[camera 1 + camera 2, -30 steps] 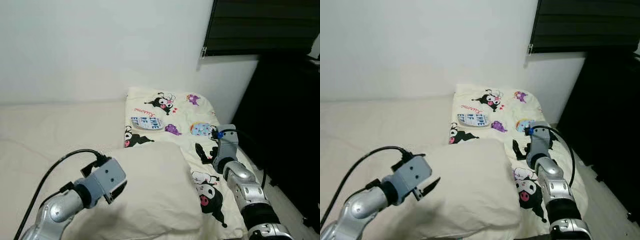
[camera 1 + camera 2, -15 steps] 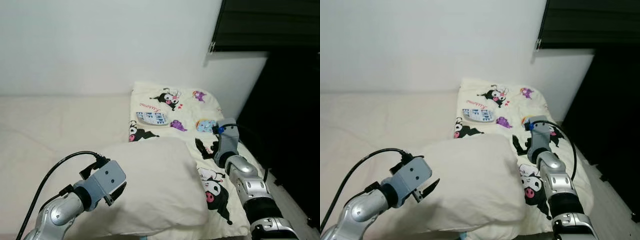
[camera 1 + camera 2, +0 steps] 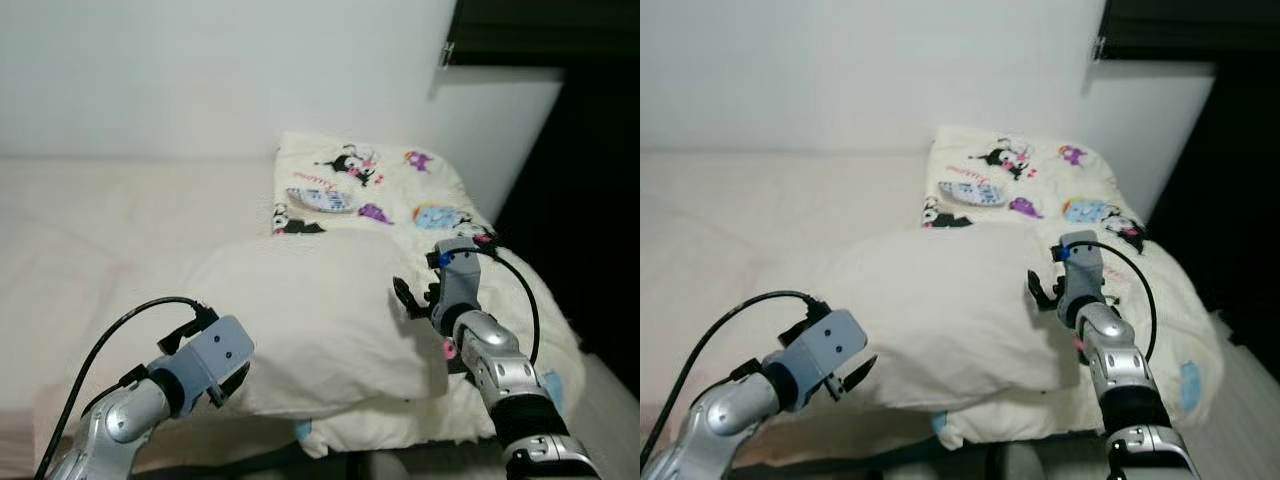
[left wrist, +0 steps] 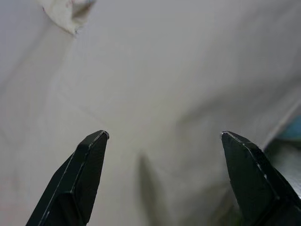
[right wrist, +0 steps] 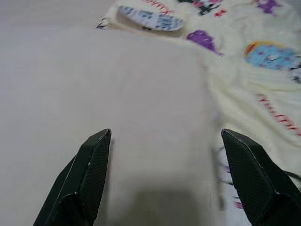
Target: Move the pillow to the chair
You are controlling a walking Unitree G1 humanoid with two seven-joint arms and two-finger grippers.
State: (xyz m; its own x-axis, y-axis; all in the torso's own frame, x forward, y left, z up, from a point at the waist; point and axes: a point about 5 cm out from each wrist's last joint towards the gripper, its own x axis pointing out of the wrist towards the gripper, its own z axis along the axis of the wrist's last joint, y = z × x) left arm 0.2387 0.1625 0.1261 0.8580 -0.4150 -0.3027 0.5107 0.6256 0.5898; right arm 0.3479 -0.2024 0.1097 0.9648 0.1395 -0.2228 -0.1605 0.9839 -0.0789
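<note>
A plump, plain cream fabric pillow [image 3: 320,325] lies on the near edge of a bed covered with a pale cream sheet [image 3: 90,230], its right end overlapping a cream cartoon-print quilt [image 3: 420,200] with black, purple and blue figures that runs back towards the white wall [image 3: 220,70]. A dark window blind [image 3: 540,30] hangs at the upper right, with deep shadow below it beside the bed.

The left gripper [image 3: 852,376], on a grey wrist block with a black cable looping back along the silver arm, sits at the pillow's lower left corner. In the left wrist view its two black fingers [image 4: 84,174] are spread wide apart, with the creased cream surface of the pillow close between and beyond them; whether the tips press the cloth cannot be told.

The right gripper [image 3: 408,300] is at the pillow's right end, pointing across towards it, just above the patterned quilt. In the right wrist view its black fingers [image 5: 91,174] are likewise held wide apart, framing the flat top of the pillow, with the printed quilt running along one side. Neither gripper is closed on the pillow
</note>
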